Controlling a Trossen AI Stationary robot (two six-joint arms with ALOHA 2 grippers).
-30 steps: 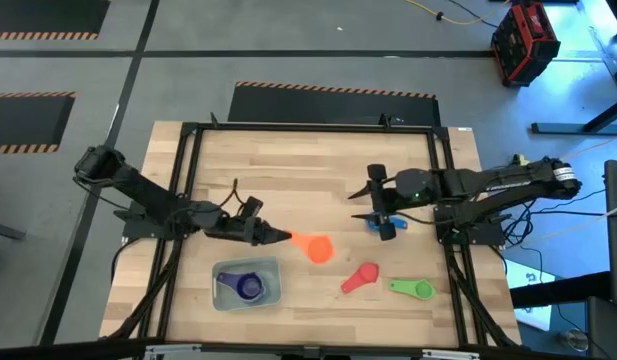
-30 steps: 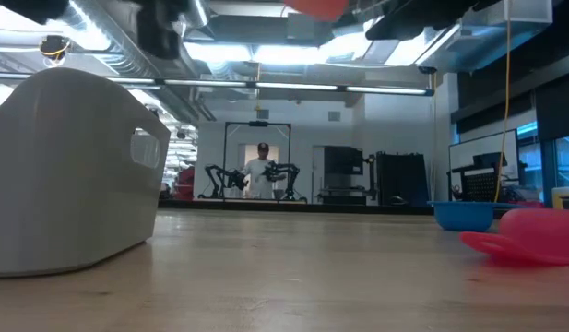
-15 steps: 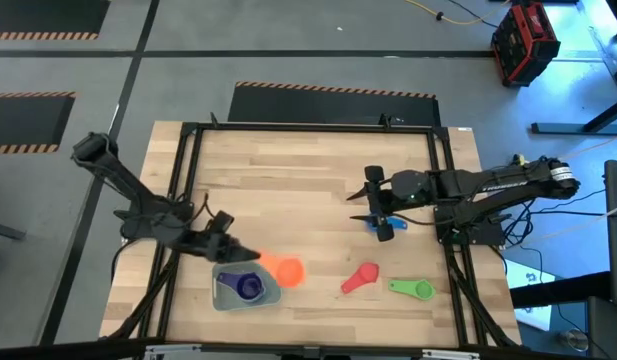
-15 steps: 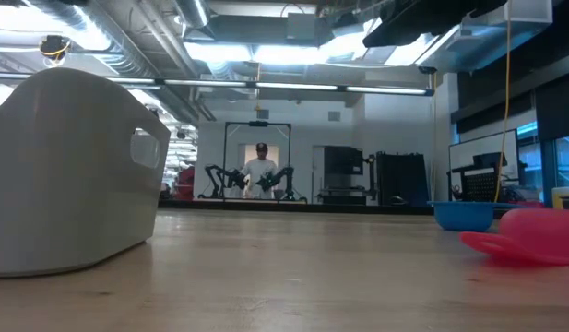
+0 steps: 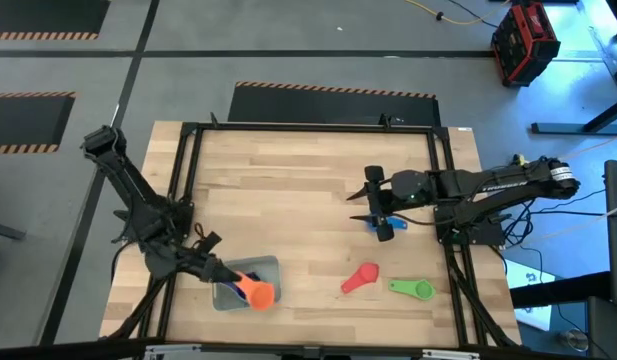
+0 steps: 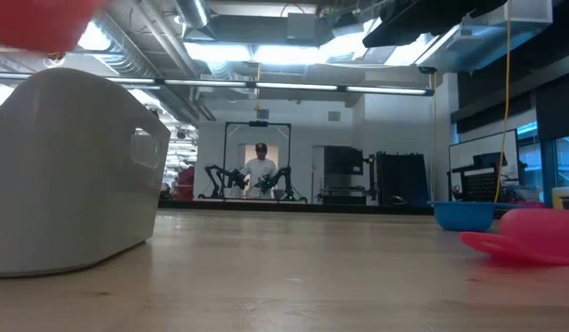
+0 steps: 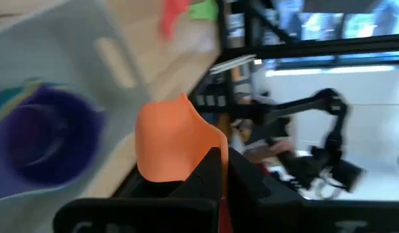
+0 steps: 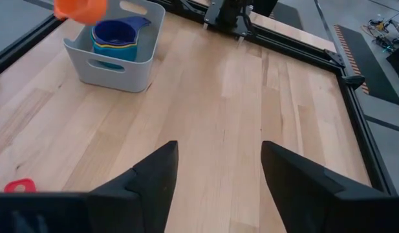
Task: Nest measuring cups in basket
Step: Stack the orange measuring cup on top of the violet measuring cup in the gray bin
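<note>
Left gripper [image 5: 228,277] clamped shut on the flat handle of the small orange plastic measuring cup [image 5: 257,292], bowl carried forward of the fingertips and hanging over the near right corner of the shallow pale grey-green rectangular plastic basket [image 5: 269,266]. Inside the basket, a stack already nested with the purple plastic measuring cup [image 8: 115,32] on top; teal and yellow rims just visible beneath it in the right wrist view. Still loose on the wooden table [image 5: 308,180]: the pink plastic scoop [image 5: 360,278] and the green plastic scoop [image 5: 412,288] lying side by side to the right of the basket, and the blue plastic cup [image 5: 376,221] lying directly under the right arm's wrist. Right gripper [image 5: 374,200] waiting over mid-table with jaws standing wide apart and nothing between them. Handling, as judged: light, rigid, smooth-walled plastic, unlikely to break but liable to skate on the wood or pivot in a pinch taken off-centre. Best taken by the flat handle, close to the bowl, gripped across its width so that the bowl stays level. Little force required. For nesting, bowl to be centred over the purple cup and handle lined up with the handles below before release, since a tilted cup is likely to perch on the rim rather than seat. Basket light as well, so prone to shifting if knocked.
</note>
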